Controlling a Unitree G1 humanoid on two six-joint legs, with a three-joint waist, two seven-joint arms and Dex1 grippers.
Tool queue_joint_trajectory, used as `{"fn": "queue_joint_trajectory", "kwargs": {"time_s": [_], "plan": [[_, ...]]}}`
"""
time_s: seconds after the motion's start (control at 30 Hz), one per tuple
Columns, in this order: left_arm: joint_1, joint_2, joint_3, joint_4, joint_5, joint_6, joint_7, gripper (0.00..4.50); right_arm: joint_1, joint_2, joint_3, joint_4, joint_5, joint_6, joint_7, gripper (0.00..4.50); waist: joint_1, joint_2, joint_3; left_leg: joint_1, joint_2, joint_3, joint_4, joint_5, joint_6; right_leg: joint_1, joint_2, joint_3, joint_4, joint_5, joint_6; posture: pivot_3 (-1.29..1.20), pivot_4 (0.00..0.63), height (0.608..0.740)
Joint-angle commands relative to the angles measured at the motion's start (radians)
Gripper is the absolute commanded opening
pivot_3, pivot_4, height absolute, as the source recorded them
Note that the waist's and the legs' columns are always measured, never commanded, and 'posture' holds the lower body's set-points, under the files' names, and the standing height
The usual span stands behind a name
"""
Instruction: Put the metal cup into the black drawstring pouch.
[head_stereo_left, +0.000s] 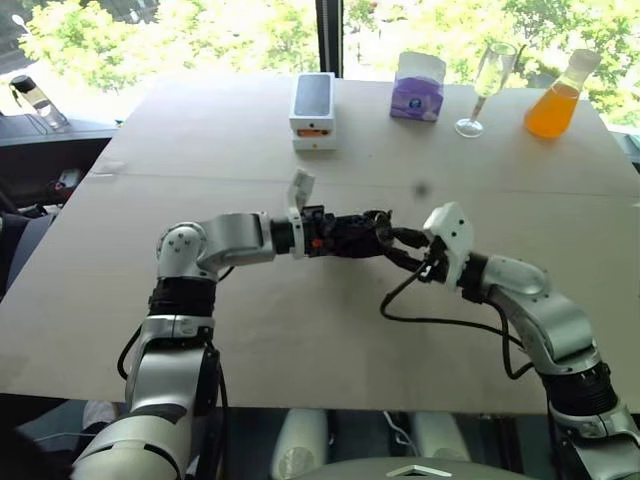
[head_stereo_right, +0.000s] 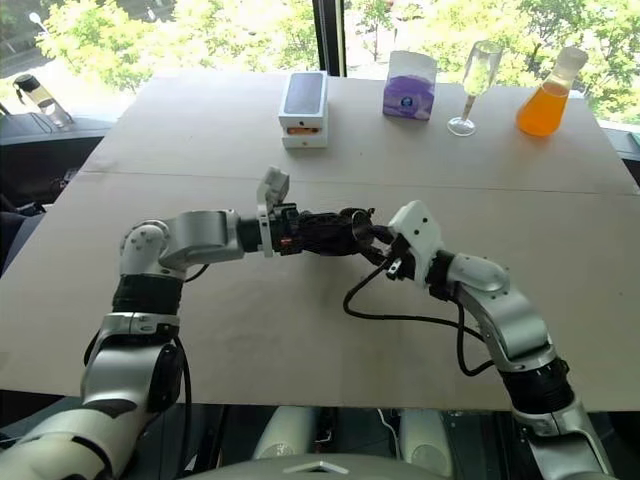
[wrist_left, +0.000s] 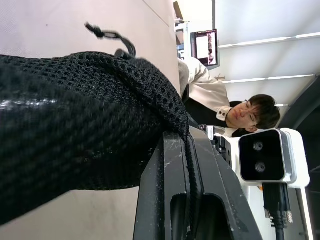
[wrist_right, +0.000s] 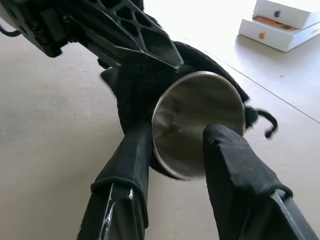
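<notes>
The black drawstring pouch (head_stereo_left: 352, 238) hangs a little above the middle of the table, with my left gripper (head_stereo_left: 385, 240) shut on its mesh fabric. In the left wrist view the pouch (wrist_left: 75, 125) drapes over one of that gripper's fingers (wrist_left: 215, 195), its cord end dangling. From the right, my right gripper (wrist_right: 180, 132) is closing its two black fingers on the metal cup. The cup's round shiny end faces that wrist camera and its far end sits against or inside the pouch's (wrist_right: 135, 85) mouth. The two grippers meet there (head_stereo_right: 378, 243).
At the table's far edge stand stacked white phone boxes (head_stereo_left: 312, 108), a purple tissue box (head_stereo_left: 417, 88), a clear champagne glass (head_stereo_left: 490, 85) and a flask of orange liquid (head_stereo_left: 560, 100). A black cable (head_stereo_left: 440, 321) loops from my right wrist over the table (head_stereo_left: 300, 340). A person (wrist_left: 220, 100) shows beyond the pouch.
</notes>
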Motion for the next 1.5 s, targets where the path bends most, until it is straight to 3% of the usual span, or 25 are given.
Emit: {"fn": "queue_joint_trajectory", "kwargs": {"time_s": [0.03, 0.1, 0.53, 0.9, 1.07, 1.17, 1.3, 1.4, 1.5], "plan": [[-0.003, 0.011, -0.002, -0.051, -0.025, -0.008, -0.027, 0.00, -0.031, 0.009, 0.011, -0.009, -0.012, -0.034, 0.005, 0.81, 0.001, 0.000, 0.000, 0.000, 0.000, 0.000, 0.000, 0.000, 0.000, 0.000, 0.000, 0.000, 0.000, 0.000, 0.000, 0.00, 0.150, 0.737], [-0.002, 0.013, -0.006, -0.053, -0.025, -0.009, -0.029, 0.00, -0.039, 0.014, 0.017, 0.005, -0.015, -0.038, 0.006, 0.06, 0.001, 0.000, 0.000, 0.000, 0.000, 0.000, 0.000, 0.000, 0.000, 0.000, 0.000, 0.000, 0.000, 0.000, 0.000, 0.00, 0.150, 0.737], [-0.016, 0.006, -0.044, -0.100, -0.026, 0.001, -0.052, 0.00, -0.083, 0.044, 0.075, 0.051, -0.020, -0.067, 0.072, 0.06, 0.000, 0.000, 0.000, 0.000, 0.000, 0.000, 0.000, 0.000, 0.000, 0.000, 0.000, 0.000, 0.000, 0.000, 0.000, 0.00, 0.150, 0.737], [0.004, -0.061, -0.042, -0.148, -0.026, 0.026, -0.096, 0.00, -0.215, 0.149, 0.152, 0.267, -0.109, -0.249, 0.115, 0.06, 0.001, 0.000, 0.000, 0.000, 0.000, 0.000, 0.000, 0.000, 0.000, 0.000, 0.000, 0.000, 0.000, 0.000, 0.000, 0.00, 0.150, 0.737], [0.046, -0.097, 0.053, -0.118, -0.026, 0.009, -0.058, 0.00, -0.183, 0.206, 0.045, 0.217, -0.014, -0.227, 0.073, 0.06, 0.000, 0.000, 0.000, 0.000, 0.000, 0.000, 0.000, 0.000, 0.000, 0.000, 0.000, 0.000, -0.001, 0.000, 0.000, 0.00, 0.150, 0.737], [0.064, -0.069, 0.059, -0.127, -0.026, 0.011, -0.029, 0.00, -0.145, 0.223, -0.028, 0.165, 0.093, -0.140, 0.068, 0.06, 0.000, 0.000, 0.000, 0.000, 0.000, -0.001, 0.000, 0.000, 0.000, 0.001, 0.000, -0.001, -0.001, 0.000, 0.000, 0.00, 0.150, 0.737], [0.031, -0.005, 0.028, -0.124, -0.026, 0.008, -0.008, 0.00, -0.121, 0.201, -0.011, 0.131, 0.108, -0.108, 0.097, 0.06, -0.001, 0.000, 0.000, 0.000, 0.000, -0.001, 0.000, 0.000, 0.000, 0.001, 0.000, -0.001, 0.000, 0.000, 0.000, 0.00, 0.150, 0.737], [-0.024, 0.086, -0.037, -0.159, 0.166, 0.049, -0.061, 0.00, -0.121, 0.159, 0.033, 0.117, 0.054, -0.123, 0.114, 0.06, -0.001, 0.000, 0.000, 0.000, 0.000, -0.001, 0.000, 0.000, 0.000, 0.000, 0.000, -0.001, 0.000, 0.000, 0.000, 0.00, 0.150, 0.737], [-0.076, 0.176, -0.165, -0.312, 0.416, 0.090, -0.229, 0.00, -0.121, 0.115, 0.068, 0.141, -0.027, -0.177, 0.109, 0.06, -0.001, 0.001, 0.000, 0.000, -0.001, 0.000, 0.000, 0.000, 0.000, 0.000, 0.001, 0.000, 0.000, 0.000, 0.000, 0.00, 0.150, 0.737]]}}
